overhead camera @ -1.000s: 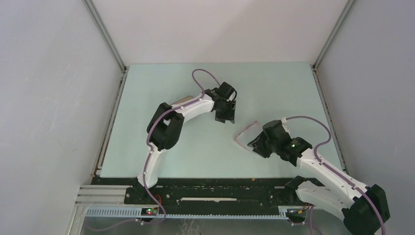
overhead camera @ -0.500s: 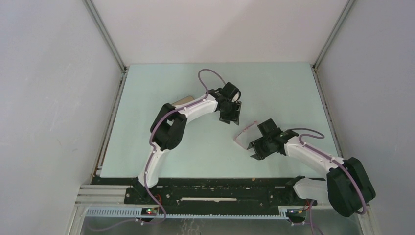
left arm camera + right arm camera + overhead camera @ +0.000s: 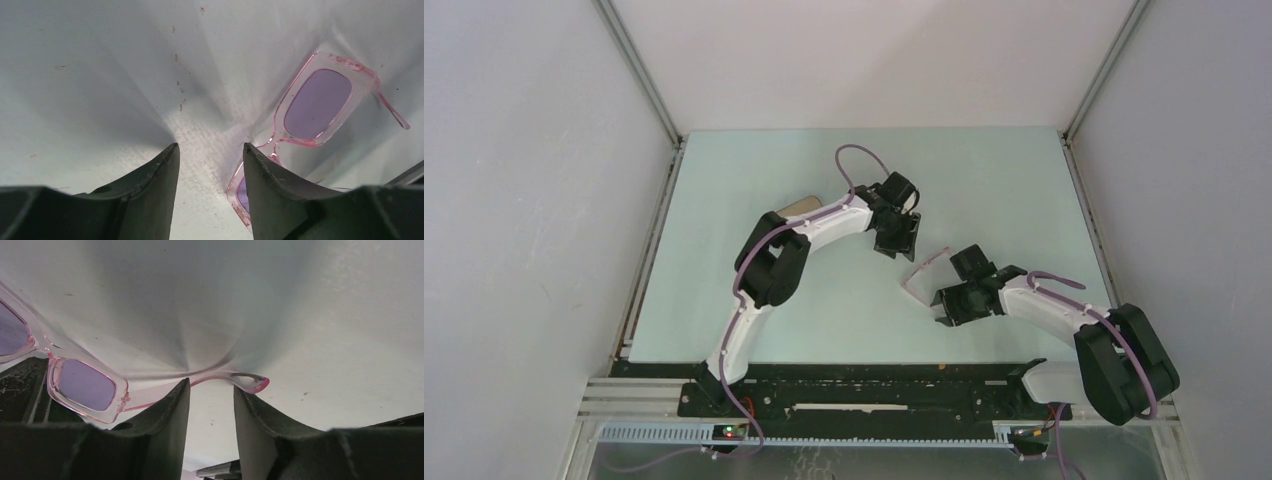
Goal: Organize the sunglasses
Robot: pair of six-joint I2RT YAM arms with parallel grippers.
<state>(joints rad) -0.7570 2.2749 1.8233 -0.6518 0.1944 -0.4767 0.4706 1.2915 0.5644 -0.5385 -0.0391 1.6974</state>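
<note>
The sunglasses (image 3: 920, 274), a pink translucent frame with purple-tinted lenses, lie on the pale green table between my two grippers. In the left wrist view the sunglasses (image 3: 314, 104) sit to the right of my left gripper (image 3: 210, 148), whose right finger covers part of the lower lens; nothing is between the open fingers. In the right wrist view one lens (image 3: 84, 385) is at the left, and a slim temple arm (image 3: 250, 381) runs across just beyond the tips of my right gripper (image 3: 211, 386), which is open. From above, the left gripper (image 3: 896, 240) is up-left of the glasses and the right gripper (image 3: 944, 304) down-right.
A tan-lined case (image 3: 799, 205) pokes out from behind the left arm's forearm at the table's left-centre. Grey walls enclose the table (image 3: 984, 170) on three sides. The black base rail (image 3: 854, 385) runs along the near edge.
My right arm has lowered and turned its gripper beside the sunglasses. The left gripper has drifted slightly right. The sunglasses have hardly shifted.
</note>
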